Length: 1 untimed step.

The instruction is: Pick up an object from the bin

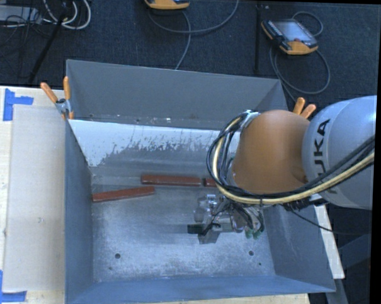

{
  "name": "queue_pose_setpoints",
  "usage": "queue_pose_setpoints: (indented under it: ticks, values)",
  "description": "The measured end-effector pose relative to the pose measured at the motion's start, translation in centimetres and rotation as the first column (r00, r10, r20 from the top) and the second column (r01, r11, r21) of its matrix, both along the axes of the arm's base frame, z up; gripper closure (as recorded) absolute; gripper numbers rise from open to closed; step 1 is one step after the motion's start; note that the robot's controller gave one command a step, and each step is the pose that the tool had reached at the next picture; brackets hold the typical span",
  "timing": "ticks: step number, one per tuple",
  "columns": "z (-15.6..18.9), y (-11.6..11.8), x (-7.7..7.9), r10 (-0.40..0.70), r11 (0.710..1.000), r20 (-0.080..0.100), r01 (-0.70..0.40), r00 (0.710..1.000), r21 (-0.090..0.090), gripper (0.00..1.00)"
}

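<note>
in the camera view, gripper (207, 229) low over bare floor of the grey bin (141, 266), right of centre, under the orange wrist cover (269, 155), near but apart from anything to pick; released or clenched, impossible to tell, nothing seen in its grasp. counted: three reddish-brown flat sticks, one partly hidden by the arm, one gripper. tilted stick (123, 194) flat on the floor to the gripper's left, level stick (174, 179) along the foot of the back wall, likely lodged where slope meets floor, and by judgement the closer candidate.
</note>
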<state>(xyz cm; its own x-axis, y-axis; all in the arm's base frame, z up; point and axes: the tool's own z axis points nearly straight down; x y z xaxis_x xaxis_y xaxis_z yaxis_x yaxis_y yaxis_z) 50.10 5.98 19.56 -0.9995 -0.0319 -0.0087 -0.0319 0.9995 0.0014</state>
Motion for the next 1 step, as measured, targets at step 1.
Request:
queue_pose_setpoints:
  ticks: [1]
  values:
    - [12.91,-2.54,-1.46,0.398,0.917,-0.003,-0.398,0.917,-0.004,1.0]
